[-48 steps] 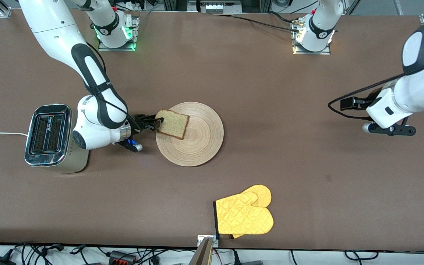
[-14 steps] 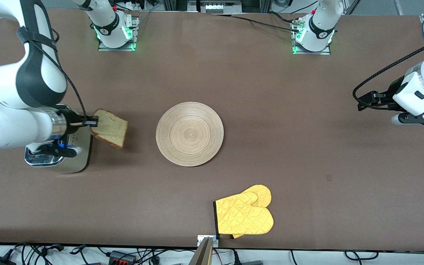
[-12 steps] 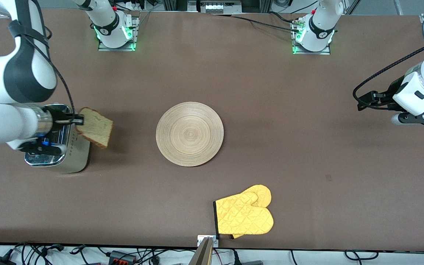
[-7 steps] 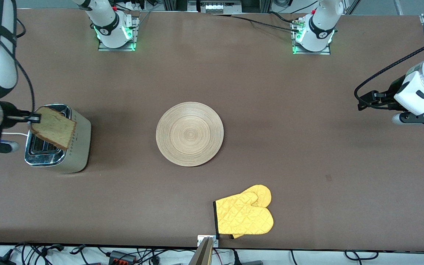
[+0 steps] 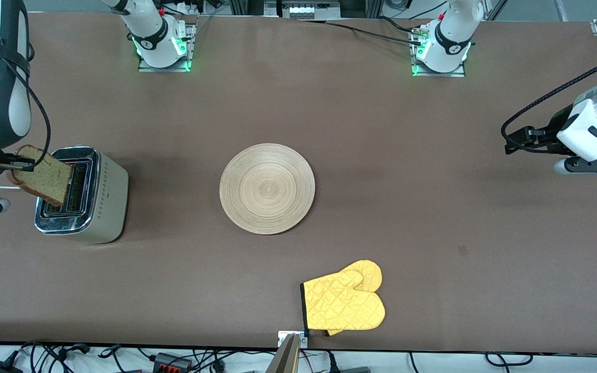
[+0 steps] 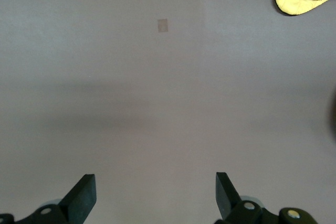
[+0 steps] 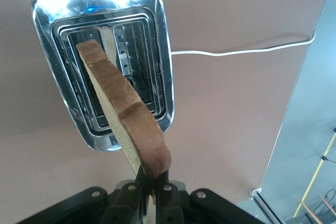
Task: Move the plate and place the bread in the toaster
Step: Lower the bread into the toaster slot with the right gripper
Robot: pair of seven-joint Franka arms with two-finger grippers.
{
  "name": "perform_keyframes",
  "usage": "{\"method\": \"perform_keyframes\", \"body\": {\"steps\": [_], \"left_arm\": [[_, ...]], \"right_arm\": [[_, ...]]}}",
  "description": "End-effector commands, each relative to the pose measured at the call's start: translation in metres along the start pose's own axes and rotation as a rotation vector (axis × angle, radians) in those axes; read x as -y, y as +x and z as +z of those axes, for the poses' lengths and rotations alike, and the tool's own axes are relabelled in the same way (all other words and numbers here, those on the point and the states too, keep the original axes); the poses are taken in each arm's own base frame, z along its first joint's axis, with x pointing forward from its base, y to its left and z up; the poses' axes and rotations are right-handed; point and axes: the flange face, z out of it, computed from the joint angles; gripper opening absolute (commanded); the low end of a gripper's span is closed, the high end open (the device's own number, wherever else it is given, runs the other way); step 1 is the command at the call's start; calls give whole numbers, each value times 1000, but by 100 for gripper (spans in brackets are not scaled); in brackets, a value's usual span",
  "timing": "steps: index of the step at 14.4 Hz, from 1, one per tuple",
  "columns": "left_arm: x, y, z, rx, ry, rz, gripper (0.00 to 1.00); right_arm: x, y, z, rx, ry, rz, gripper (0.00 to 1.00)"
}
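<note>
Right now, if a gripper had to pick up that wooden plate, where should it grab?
Probably at the rim of the plate, coming in low from the side. It lies flat and is wide, so only its thin edge would likely fit between two fingers.

Bread moving from plate to toaster.
I am carrying the bread (image 5: pixel 39 175) off the plate (image 5: pixel 267 188), now edge-down over the toaster (image 5: pixel 80 194) slots.

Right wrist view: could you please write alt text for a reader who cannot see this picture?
The right end effector is shut on one edge of a slice of bread, holding it on edge over the open slots of a shiny toaster. The toaster stands on a brown table, with its white cord running away across it.
</note>
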Motion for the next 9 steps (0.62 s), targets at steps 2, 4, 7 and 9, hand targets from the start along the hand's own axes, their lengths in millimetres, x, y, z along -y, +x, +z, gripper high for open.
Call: {"method": "perform_keyframes", "body": {"steps": [2, 4, 7, 9], "left_arm": [[-1, -6, -10, 1, -19, -12, 100], [1, -6, -10, 2, -19, -15, 100], [1, -6, -10, 2, -19, -15, 100], [1, -7, -9, 8, -18, -16, 100]], "right_arm": [[10, 8, 11, 27, -5, -15, 0], [13, 9, 14, 33, 41, -19, 0], [13, 9, 16, 41, 44, -22, 0], [15, 10, 24, 57, 44, -35, 0]]}}
